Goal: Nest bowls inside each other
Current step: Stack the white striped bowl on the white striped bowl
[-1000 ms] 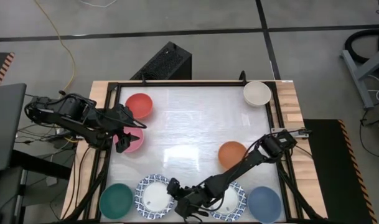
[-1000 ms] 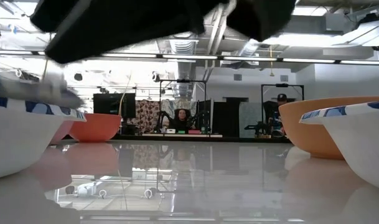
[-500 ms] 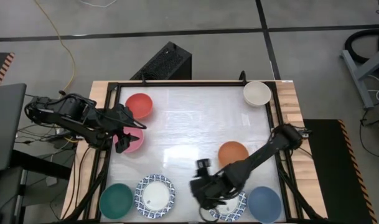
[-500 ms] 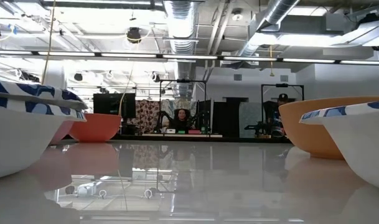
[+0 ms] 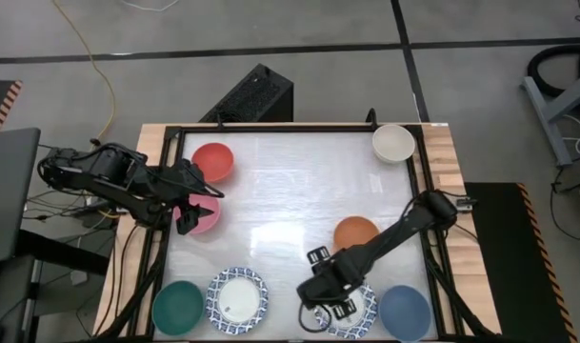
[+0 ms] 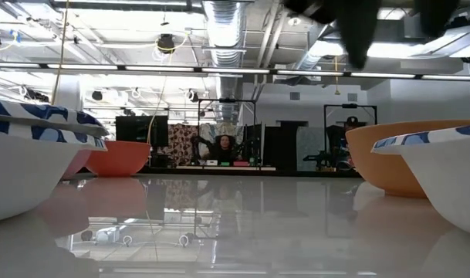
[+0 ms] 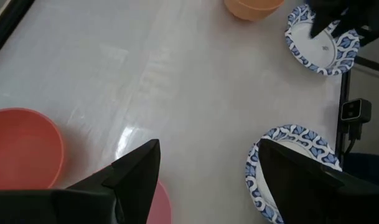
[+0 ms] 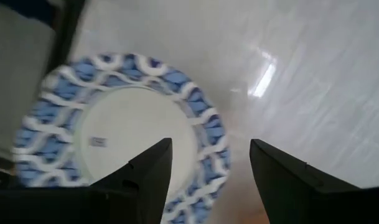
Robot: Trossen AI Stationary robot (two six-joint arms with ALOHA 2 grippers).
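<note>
Three white bowls with blue-patterned rims rest on the table near its front edge: two nested beside the green bowl [image 5: 178, 307], the other [image 5: 358, 312] beside the blue bowl [image 5: 405, 312]. The orange bowl [image 5: 356, 233], red bowl [image 5: 213, 162], pink bowl [image 5: 206, 215] and cream bowl [image 5: 393, 143] stand apart. My right gripper [image 5: 331, 303] hangs open, pointing down over the right patterned bowl [image 8: 124, 134], and touches nothing. At the table's left edge my left gripper [image 5: 188, 217] is open above the pink bowl [image 7: 159, 206].
A black frame [image 5: 290, 127] runs round the glossy white table top. The middle of the table [image 5: 290, 191] holds no bowls. In the low view the left patterned bowls [image 6: 26, 162] and the orange bowl [image 6: 397, 154] flank the camera. A person sits far behind the table.
My right gripper has moved from beside the left patterned bowls toward the table's right edge, risen, and rolled and tipped to point down over the right patterned bowl. Its fingers stay open. The upper patterned bowl at the left has settled into the one below it; the other bowls stand where they were.
</note>
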